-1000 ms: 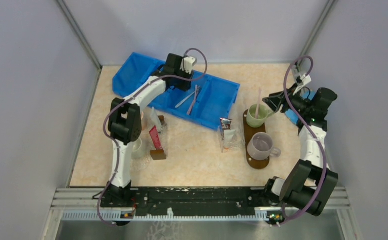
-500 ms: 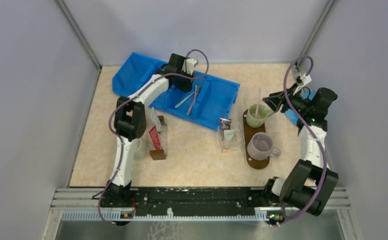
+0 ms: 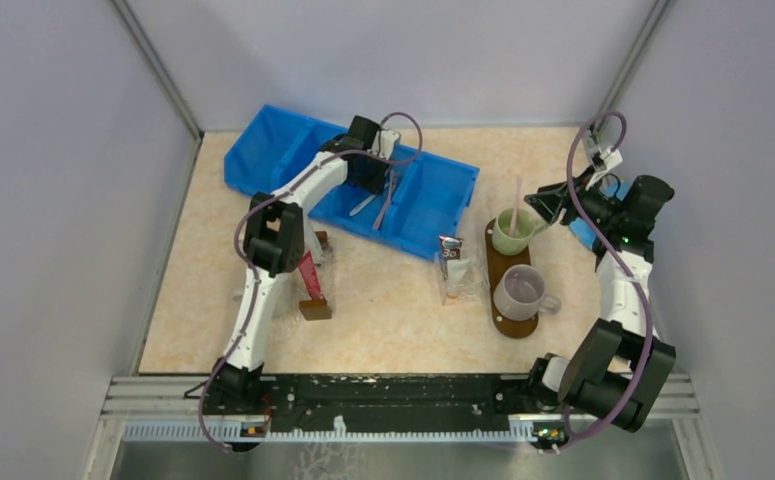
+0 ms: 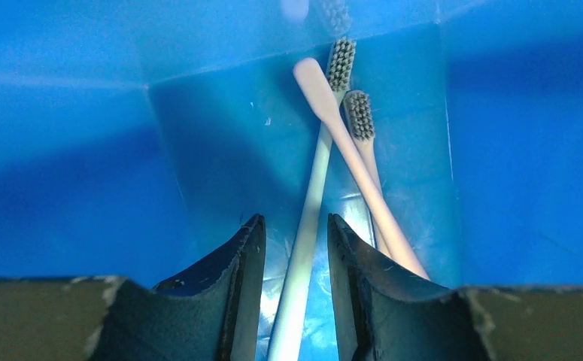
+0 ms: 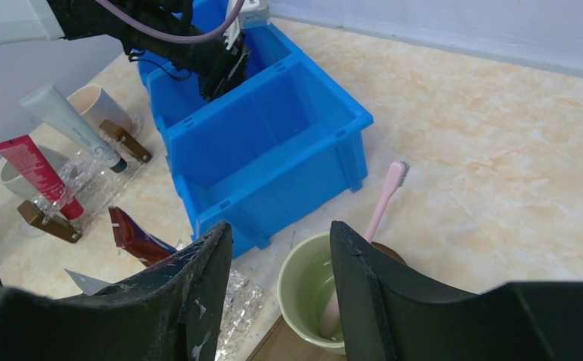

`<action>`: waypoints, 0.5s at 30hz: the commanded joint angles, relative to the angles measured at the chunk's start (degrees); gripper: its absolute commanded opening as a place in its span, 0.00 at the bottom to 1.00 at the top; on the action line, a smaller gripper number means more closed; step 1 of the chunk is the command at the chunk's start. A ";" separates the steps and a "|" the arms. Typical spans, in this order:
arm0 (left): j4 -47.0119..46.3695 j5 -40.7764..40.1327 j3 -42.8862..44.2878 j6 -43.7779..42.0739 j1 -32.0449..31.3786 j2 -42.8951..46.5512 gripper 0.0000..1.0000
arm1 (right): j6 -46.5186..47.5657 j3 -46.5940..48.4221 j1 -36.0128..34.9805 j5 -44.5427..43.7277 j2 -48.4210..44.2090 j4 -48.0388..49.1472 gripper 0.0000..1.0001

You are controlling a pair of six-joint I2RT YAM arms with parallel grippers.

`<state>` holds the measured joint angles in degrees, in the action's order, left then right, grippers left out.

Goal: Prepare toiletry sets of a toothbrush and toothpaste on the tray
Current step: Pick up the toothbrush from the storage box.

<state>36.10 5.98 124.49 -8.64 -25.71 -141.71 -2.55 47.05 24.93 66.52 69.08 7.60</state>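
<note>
White toothbrush (image 4: 320, 162) lies between the spread fingers (image 4: 247, 256) of the left end effector (image 4: 296, 223), touching neither

The left arm (image 3: 246, 320) and the right arm (image 3: 621, 295) have white links and black joint housings. A mauve cable (image 5: 179, 37) loops along each. The fingers (image 4: 232, 297) are matte black wedges.

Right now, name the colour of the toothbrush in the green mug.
Pale pink toothbrush; clearest in right wrist view.
</note>
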 commanded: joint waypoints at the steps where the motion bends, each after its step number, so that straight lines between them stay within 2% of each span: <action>1: 4.96 -0.20 3.02 -1.00 -0.56 -2.91 0.41 | -0.24 1.56 0.35 0.61 -0.96 2.58 0.51; 9: 7.10 0.45 3.00 -2.39 -0.97 -3.61 0.37 | -0.35 1.73 0.35 0.72 -0.96 2.59 0.51; 15: 7.60 0.28 3.14 -3.51 -1.17 -3.35 0.06 | -0.44 1.77 0.34 0.89 -0.96 2.60 0.51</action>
<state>39.75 5.93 126.85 -10.59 -26.15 -142.76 -2.76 47.05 24.93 66.54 69.08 7.66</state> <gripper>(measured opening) 0.146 0.511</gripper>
